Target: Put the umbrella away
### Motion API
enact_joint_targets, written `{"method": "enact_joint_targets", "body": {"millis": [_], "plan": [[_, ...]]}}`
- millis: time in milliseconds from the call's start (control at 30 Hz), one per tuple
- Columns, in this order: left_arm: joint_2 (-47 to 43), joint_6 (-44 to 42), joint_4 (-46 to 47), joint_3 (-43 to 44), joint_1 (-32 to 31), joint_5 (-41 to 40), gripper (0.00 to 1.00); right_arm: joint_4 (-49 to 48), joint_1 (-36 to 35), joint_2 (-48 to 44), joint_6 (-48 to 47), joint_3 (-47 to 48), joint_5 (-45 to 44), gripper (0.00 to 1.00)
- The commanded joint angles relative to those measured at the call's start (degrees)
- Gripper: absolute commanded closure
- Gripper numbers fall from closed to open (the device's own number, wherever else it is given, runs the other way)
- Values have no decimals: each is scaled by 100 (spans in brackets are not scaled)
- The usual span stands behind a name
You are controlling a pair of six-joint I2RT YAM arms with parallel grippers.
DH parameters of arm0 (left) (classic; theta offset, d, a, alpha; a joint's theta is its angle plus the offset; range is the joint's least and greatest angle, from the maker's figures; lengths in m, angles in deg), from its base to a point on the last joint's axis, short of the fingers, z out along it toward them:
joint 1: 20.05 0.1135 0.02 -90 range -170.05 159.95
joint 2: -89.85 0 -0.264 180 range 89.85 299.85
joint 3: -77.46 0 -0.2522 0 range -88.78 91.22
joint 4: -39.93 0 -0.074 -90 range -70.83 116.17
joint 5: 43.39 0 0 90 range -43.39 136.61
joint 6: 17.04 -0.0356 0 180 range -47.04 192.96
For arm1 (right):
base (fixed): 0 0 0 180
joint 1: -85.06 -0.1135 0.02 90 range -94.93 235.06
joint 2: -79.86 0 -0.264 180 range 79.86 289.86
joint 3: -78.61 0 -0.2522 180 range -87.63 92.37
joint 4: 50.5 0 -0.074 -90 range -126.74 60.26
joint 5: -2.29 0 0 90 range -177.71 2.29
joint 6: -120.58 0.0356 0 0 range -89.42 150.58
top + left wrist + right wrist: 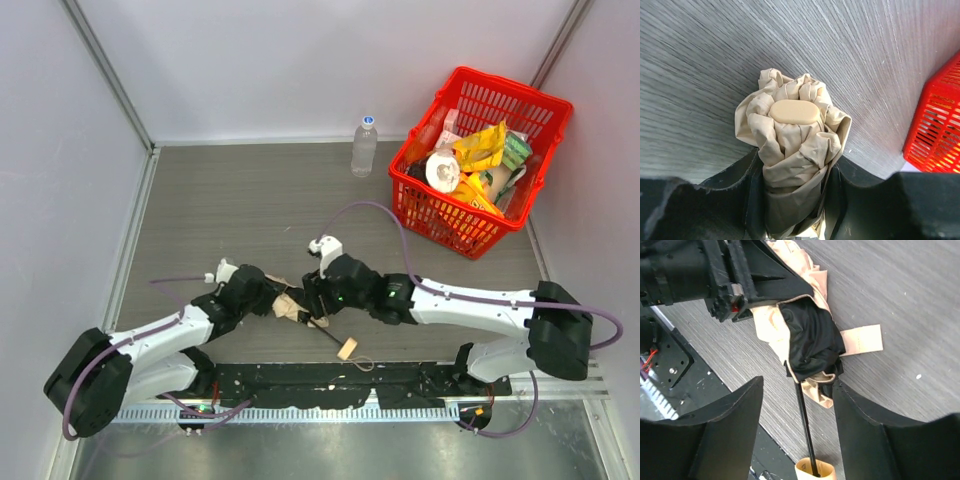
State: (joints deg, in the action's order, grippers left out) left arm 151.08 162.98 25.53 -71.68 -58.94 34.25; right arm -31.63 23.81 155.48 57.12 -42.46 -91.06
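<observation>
Near the front edge of the grey wood-grain desk (250, 200), between our two arms, lies the compact umbrella of pale cream-beige fabric (290, 306), its canopy loosely bunched. Our left end effector (792, 200) is clamped on that bundle: its black fingers (747, 197) press the fabric from both sides, with the umbrella's oval beige cap (795, 111) facing the wrist camera. Our right end effector (797, 435) has its fingers spread wide above the canopy's lower end (black lining shows there), pinching nothing. The thin black metal shaft (804, 425) runs out between those fingers to the small beige handle (348, 348), which rests on the desk. A cream fabric strap (862, 340) lies flat beside the bundle. Well apart, at the far right, sits a red plastic basket (445, 215) holding yellow packets (482, 145), and a clear water bottle (364, 146) stands upright just left of it.
</observation>
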Motion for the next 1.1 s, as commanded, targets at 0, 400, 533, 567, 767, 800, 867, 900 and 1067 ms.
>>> {"method": "enact_joint_targets", "body": {"millis": [0,400,533,567,767,800,867,900,1067], "plan": [[-138,-264,-1384,591,-13,-425,100,1027,-623,548,-798,1220,-2106,42],[-568,-318,-1763,724,-22,-539,100,510,-950,1939,-976,2032,-1827,49],[-621,-336,-1878,768,-22,-548,100,177,-1055,2010,-984,1838,-1677,49],[-621,-336,-1878,777,-13,-539,100,97,-1134,1975,-1011,1733,-1660,48],[-630,-265,-1694,680,-13,-399,100,-475,-1213,1834,-1160,1364,-1546,45],[-665,-257,-1702,672,-13,-381,100,-658,-1213,1860,-1134,1354,-1545,45],[-761,-274,-1711,654,-22,-364,100,-651,-1213,1939,-1108,1346,-1877,48],[-823,-283,-1694,619,-13,-355,100,-625,-1213,1957,-1099,1337,-2062,50],[-1052,-318,-1527,443,-13,-302,100,-642,-1196,2036,-1160,1345,-2275,78]]}}
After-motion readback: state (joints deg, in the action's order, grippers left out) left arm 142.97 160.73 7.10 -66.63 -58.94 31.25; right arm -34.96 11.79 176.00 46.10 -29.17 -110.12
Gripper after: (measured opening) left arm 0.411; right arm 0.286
